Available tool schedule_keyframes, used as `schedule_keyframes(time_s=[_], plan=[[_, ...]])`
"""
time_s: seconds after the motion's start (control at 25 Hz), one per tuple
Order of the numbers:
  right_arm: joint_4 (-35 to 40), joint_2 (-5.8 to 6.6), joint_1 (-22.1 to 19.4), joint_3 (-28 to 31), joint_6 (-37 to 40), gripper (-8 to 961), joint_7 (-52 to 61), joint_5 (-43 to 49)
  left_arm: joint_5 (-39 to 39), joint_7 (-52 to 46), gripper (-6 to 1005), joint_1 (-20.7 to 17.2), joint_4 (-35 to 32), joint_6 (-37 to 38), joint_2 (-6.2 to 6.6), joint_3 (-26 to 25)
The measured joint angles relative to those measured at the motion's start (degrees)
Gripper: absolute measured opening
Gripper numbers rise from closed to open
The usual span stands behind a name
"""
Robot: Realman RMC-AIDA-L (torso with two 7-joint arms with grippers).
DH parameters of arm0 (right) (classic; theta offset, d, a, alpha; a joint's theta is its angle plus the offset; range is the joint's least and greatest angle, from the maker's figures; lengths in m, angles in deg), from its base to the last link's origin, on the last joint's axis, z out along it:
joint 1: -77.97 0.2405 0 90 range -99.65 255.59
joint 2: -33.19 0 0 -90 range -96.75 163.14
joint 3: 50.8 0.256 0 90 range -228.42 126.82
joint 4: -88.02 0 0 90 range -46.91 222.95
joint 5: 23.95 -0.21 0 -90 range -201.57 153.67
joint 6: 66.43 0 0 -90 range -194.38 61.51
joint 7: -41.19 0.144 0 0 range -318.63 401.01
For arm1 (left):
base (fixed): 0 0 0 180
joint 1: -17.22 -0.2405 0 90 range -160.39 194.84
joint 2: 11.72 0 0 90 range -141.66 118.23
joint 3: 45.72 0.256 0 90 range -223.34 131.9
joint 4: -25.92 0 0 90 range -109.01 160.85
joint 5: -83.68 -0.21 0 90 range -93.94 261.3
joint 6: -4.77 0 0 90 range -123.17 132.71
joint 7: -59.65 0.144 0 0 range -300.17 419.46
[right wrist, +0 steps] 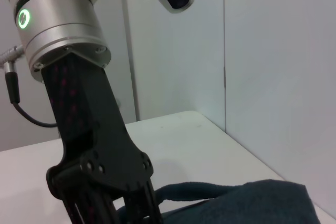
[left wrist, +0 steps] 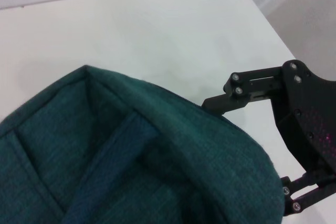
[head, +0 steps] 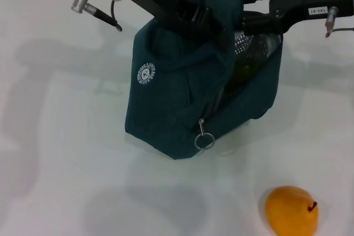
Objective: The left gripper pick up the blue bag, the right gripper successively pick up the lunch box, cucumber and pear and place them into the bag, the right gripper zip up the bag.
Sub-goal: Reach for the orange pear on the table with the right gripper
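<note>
A: The blue bag point(head: 182, 81) sits mid-table, soft teal fabric slumped to one side, its top hitched up by the left gripper point(head: 202, 17), fingers still closing.

B: And the right gripper point(head: 243, 20)?

A: At the bag's mouth, reaching in from the right edge. Its fingertips are partly hidden by the fabric, but they are open.

B: Progress?

A: Something dark green shows inside against the crinkled silver foil lining point(head: 239, 41), probably the cucumber point(head: 243, 70). I can't see the lunch box; I judge it already packed. The pear point(head: 291, 211), smooth, orange-yellow, short dark stem, waits near the table's front right corner.

B: So pear next, then zipping?

A: Yes, the ring pull point(head: 204, 140) hangs low and the mouth is open.
</note>
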Motion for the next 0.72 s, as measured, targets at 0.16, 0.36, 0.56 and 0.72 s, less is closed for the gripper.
schedule_keyframes(time_s=[0.16,0.36,0.56,0.72], plan=[[0.0,0.0,0.0,0.0,0.0,709,0.0,0.0,0.0,1.9,359,0.0,0.0,0.0,0.26,0.2],[0.0,0.01,-0.2,0.0,-0.1,710,0.0,0.4,0.1,3.5,294,-0.2,0.0,0.0,0.61,-0.1],[0.0,0.05,-0.6,0.0,-0.1,710,0.0,0.5,0.2,4.5,228,-0.4,-0.1,0.0,0.9,-0.2],[0.0,0.17,-1.2,0.0,0.1,709,0.0,0.6,0.3,5.3,182,-0.9,0.0,-0.2,1.12,-1.0]])
